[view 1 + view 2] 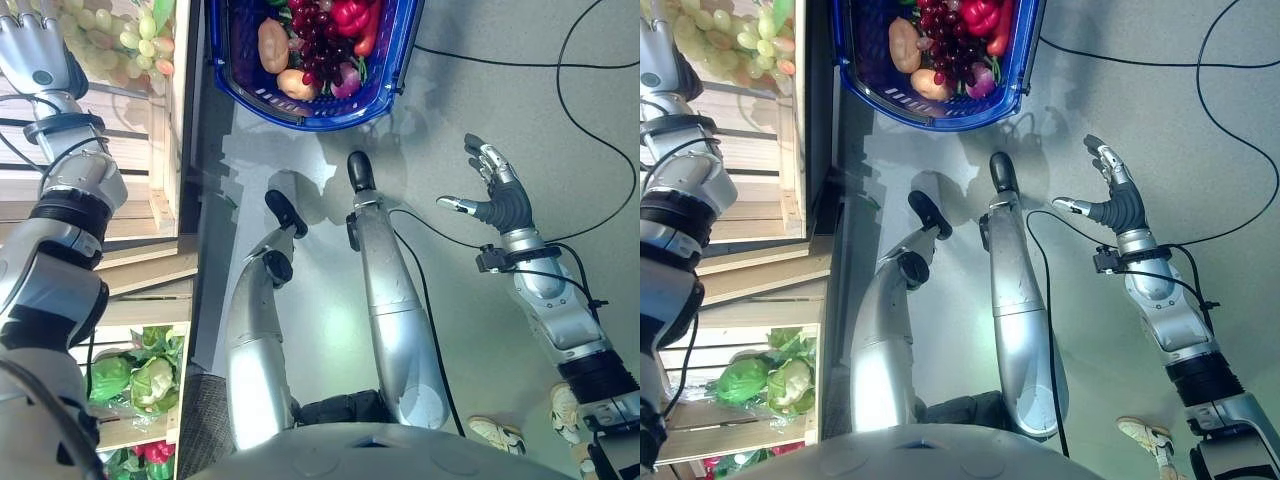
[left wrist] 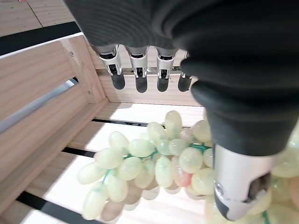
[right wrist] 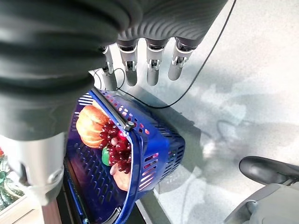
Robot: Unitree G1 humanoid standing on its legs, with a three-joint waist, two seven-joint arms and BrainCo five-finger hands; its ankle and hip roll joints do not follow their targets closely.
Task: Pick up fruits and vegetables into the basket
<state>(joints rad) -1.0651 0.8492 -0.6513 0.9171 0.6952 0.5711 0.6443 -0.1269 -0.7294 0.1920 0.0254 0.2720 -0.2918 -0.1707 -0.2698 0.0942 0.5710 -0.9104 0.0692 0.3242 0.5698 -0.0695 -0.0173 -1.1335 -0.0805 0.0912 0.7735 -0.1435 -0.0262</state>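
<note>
While left robot hand [image 2: 140, 70] hangs over green grapes [image 2: 154, 163] in wooden crate [image 2: 42, 98], fingers straight, holding nothing. Right robot hand [image 1: 495, 195] spread wide above floor. Blue basket [image 1: 395, 70] on floor holds potatoes [image 1: 273, 45], red grapes [image 1: 318, 35], red pepper [image 1: 350, 15].

Mock grocery stand, as I see it from the head cameras.
Wooden crates [image 1: 160, 150] stacked as shelves display green grapes [image 2: 154, 163] and cabbages [image 1: 135, 380]; a blue shopping basket [image 1: 240, 85] of produce sits on a plain grey floor [image 1: 560, 110] beside them.
</note>
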